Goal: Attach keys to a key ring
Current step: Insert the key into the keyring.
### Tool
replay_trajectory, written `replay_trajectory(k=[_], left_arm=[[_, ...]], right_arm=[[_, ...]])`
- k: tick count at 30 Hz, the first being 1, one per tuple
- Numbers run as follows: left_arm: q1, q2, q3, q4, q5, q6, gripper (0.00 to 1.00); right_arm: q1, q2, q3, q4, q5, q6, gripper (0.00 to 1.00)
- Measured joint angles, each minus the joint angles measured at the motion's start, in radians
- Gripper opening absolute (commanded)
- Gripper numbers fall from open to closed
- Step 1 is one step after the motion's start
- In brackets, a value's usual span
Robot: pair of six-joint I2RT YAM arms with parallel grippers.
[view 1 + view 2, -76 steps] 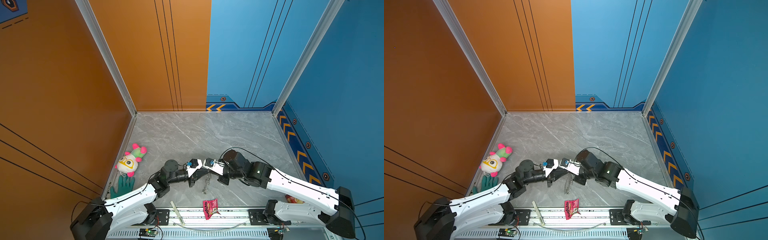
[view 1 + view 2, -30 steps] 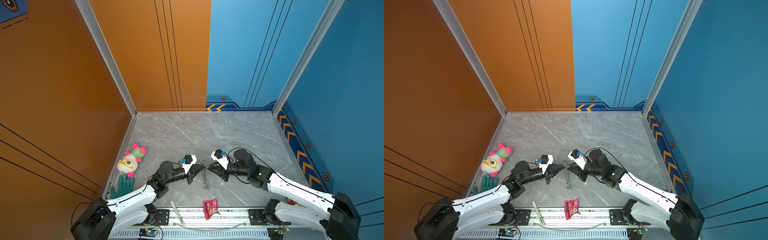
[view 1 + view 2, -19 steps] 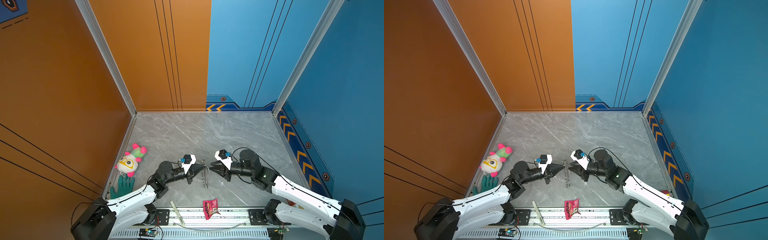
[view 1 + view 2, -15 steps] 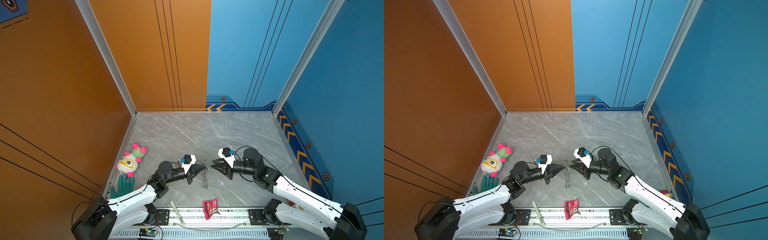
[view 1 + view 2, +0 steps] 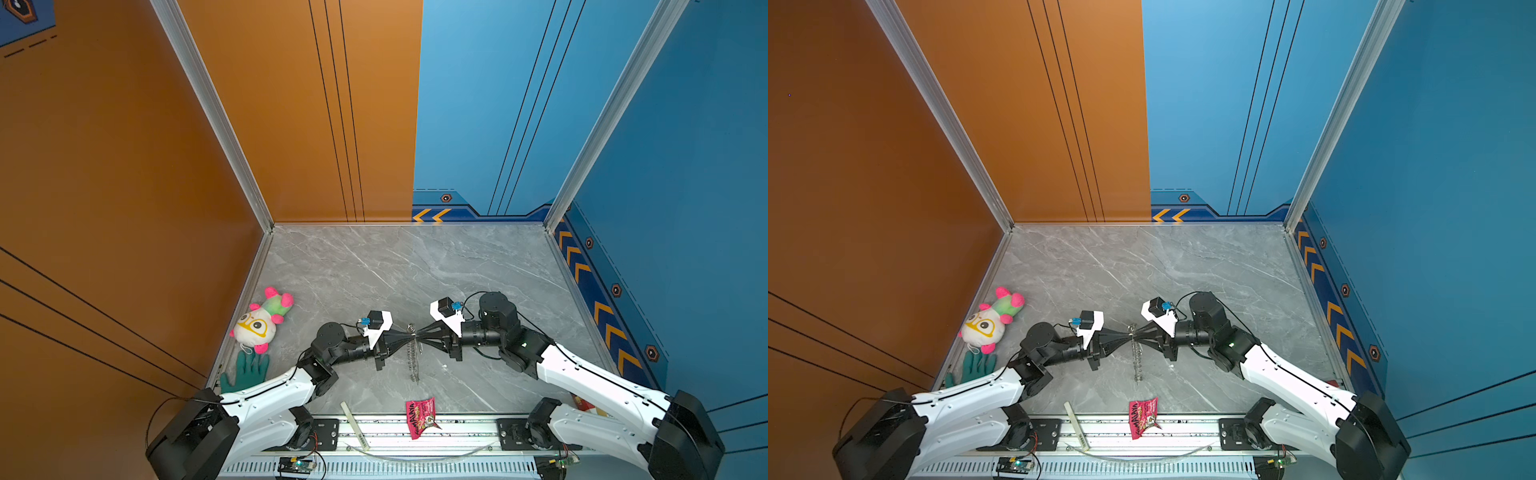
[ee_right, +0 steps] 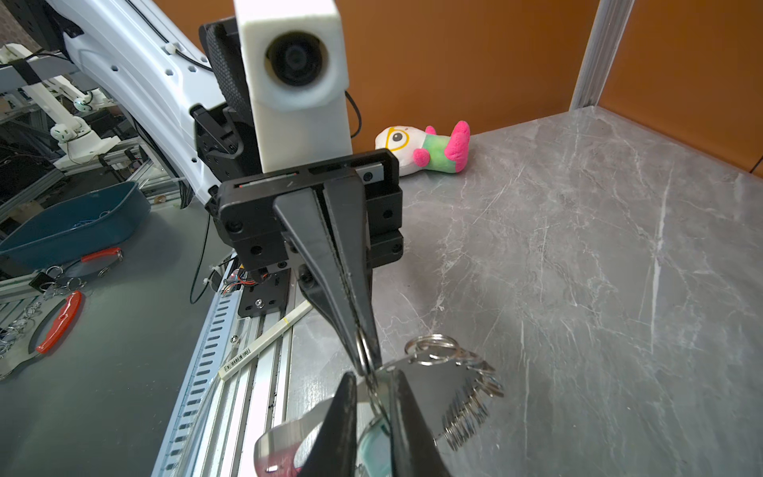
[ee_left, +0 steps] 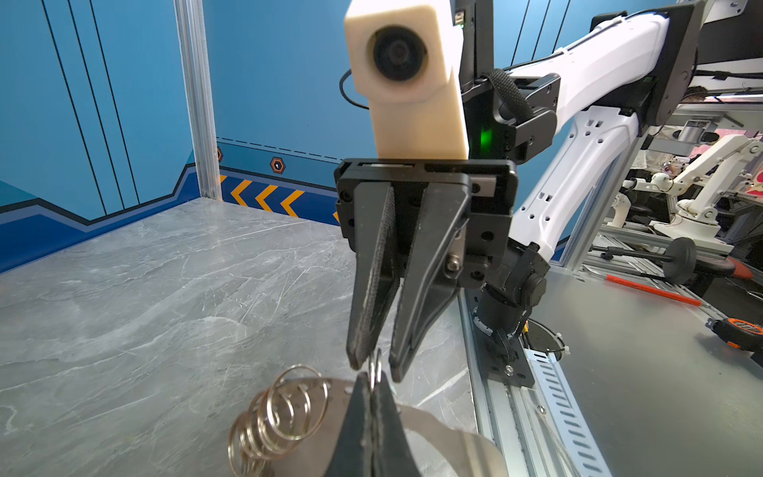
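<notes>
- Over the front middle of the grey marble table (image 5: 374, 270), I have the left gripper (image 5: 406, 332) and the right gripper (image 5: 417, 332) pointing at each other, tips almost meeting.
- Left gripper is clenched on one small silver ring at the top of the key ring (image 5: 412, 357); its wrist view shows both jaws pressed onto that ring.
- The key ring hangs below that grip, chain of rings and flat grey band together, between the two grippers.
- Right gripper's jaws stand slightly apart, astride the same small ring; I cannot tell whether they pinch anything.
- A pale blue-white patch (image 6: 373, 448) shows between the right fingers (image 6: 406, 421), too blurred for me to call it the key.
- A plush toy (image 5: 259, 322) and a green glove (image 5: 247, 370) lie by the left wall; a red snack packet (image 5: 420, 417) sits on the front rail.
</notes>
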State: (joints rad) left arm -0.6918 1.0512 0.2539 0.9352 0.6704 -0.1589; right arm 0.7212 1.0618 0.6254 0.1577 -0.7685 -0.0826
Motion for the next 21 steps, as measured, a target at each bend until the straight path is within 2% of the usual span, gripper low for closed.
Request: replay_trajectory(k=[17,21], left_arm=[[0.005,0.01,-0.004,0.013,0.048,-0.02,0.0],[0.005,0.01,-0.005,0.012,0.05,-0.023,0.0]], right_arm=[[0.019,0.001,0.027,-0.048,-0.014,-0.052,0.0],[0.026,0.001,0.04,-0.079,-0.002,-0.065,0.0]])
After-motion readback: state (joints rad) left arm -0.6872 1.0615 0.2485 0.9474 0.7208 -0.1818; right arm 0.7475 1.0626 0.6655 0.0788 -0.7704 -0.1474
